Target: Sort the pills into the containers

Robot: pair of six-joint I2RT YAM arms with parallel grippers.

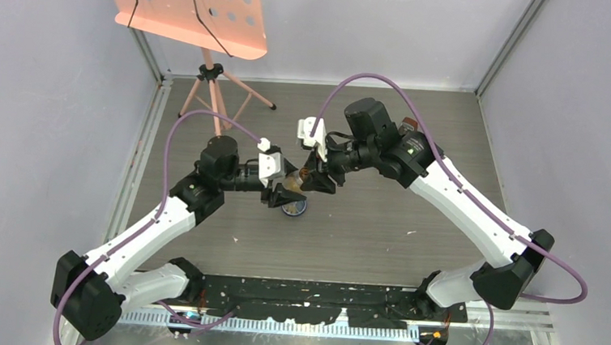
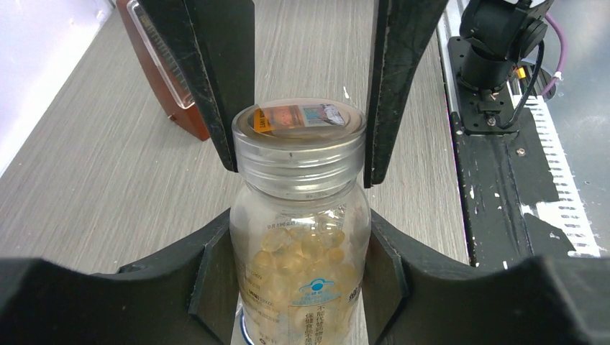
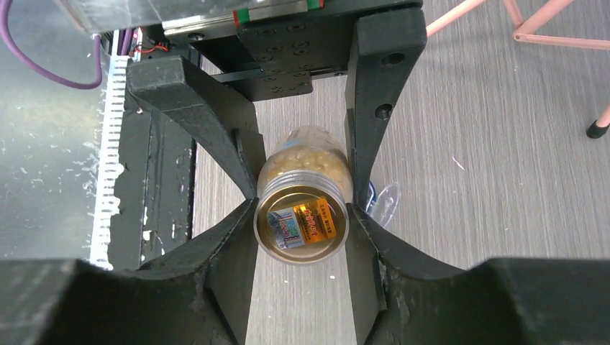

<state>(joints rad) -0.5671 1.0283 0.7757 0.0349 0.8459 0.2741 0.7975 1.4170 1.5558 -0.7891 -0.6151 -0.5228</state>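
A clear bottle [image 2: 301, 237] full of yellowish-tan pills [image 2: 306, 251] is held in the air between both arms, over the dark-blue dish [image 1: 295, 209]. My left gripper [image 2: 298, 277] is shut on the bottle's body. My right gripper [image 3: 301, 241] is shut on its cap [image 3: 301, 226], which has an orange-and-white label. In the top view the bottle [image 1: 299, 180] lies tilted between the left gripper [image 1: 279, 188] and the right gripper [image 1: 315, 180]. A sliver of the dish's blue rim [image 3: 371, 195] shows beside the bottle in the right wrist view. No loose pills are in view.
A brown metronome [image 2: 162, 79] stands on the table beyond the bottle. A pink music stand [image 1: 192, 6] with spread legs [image 3: 547, 36] stands at the back left. The black base rail [image 1: 318, 299] runs along the near edge.
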